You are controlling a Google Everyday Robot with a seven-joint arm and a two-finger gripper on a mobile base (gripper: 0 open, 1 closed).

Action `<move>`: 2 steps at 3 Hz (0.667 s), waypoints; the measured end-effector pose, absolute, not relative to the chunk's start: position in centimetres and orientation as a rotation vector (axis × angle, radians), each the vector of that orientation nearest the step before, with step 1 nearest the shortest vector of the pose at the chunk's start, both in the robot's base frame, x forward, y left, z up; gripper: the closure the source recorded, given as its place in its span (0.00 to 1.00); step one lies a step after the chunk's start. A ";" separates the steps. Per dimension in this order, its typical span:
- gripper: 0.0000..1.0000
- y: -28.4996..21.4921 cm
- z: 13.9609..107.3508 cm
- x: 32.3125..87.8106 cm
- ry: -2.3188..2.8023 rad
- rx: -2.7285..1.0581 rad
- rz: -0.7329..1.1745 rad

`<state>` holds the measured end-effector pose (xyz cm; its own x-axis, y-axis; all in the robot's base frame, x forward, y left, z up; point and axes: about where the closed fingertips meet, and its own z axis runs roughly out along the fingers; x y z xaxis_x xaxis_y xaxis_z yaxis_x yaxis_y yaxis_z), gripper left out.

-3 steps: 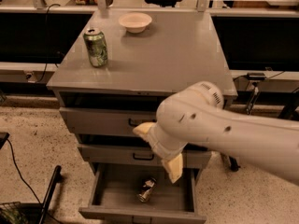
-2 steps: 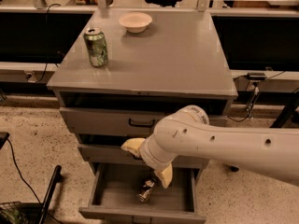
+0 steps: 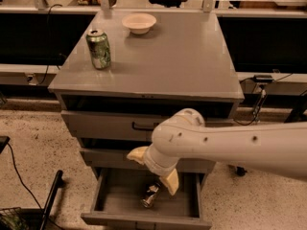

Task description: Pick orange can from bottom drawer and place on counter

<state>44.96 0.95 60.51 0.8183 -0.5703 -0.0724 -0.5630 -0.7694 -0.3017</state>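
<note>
The orange can (image 3: 150, 196) rests tilted on the floor of the bottom drawer (image 3: 115, 202), which is pulled open. My gripper (image 3: 154, 170) hangs just above the can at the drawer's mouth. Its two yellowish fingers (image 3: 171, 181) are spread apart and hold nothing. My thick white arm (image 3: 240, 143) reaches in from the right and hides part of the middle drawer front. The grey counter (image 3: 168, 61) is the cabinet's top.
A green can (image 3: 99, 48) stands at the counter's left, and a white bowl (image 3: 139, 22) sits near its back edge. The top drawer (image 3: 105, 124) has a black handle. A black pole (image 3: 50, 200) and cables lie on the speckled floor to the left.
My arm has swung left and down, bringing the gripper from in front of the middle drawer to just above the can in the open bottom drawer.
</note>
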 end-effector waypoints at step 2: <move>0.00 -1.8 51.1 45.2 0.706 -2.875 0.018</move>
<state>45.22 -1.76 51.11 0.8871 -0.4583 -0.0545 -0.4605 -0.8708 -0.1722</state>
